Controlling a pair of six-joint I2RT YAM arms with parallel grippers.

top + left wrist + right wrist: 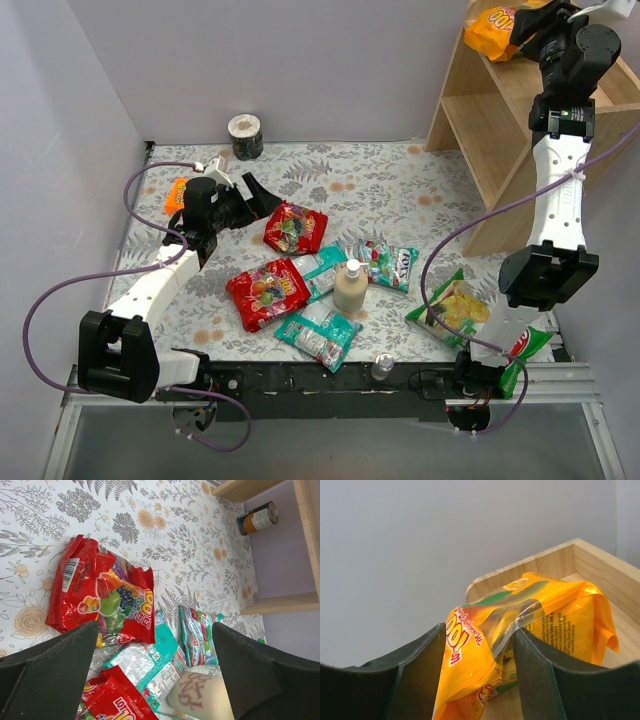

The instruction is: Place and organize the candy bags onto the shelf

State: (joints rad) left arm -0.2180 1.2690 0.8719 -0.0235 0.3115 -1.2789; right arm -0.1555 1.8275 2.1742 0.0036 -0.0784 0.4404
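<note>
My right gripper (527,38) is up at the top board of the wooden shelf (490,130), opening around the near end of the orange-yellow candy bag (492,28). In the right wrist view the bag (545,615) fills the gap of the gripper (477,642), and its far end rests on the shelf board (560,560). My left gripper (262,195) is open and empty just left of a red candy bag (295,228). A second red bag (267,292) and three teal-and-white bags (322,272) (392,265) (318,336) lie on the table. The left wrist view shows my gripper (155,627) over the red bag (100,592) and a teal bag (150,665).
A beige pump bottle (350,287) stands among the bags. Two green chip bags (455,310) (525,350) lie by the right arm's base. A small orange packet (176,195) lies behind the left gripper. A can (245,137) stands at the back wall, and a small bottle (382,366) at the front edge.
</note>
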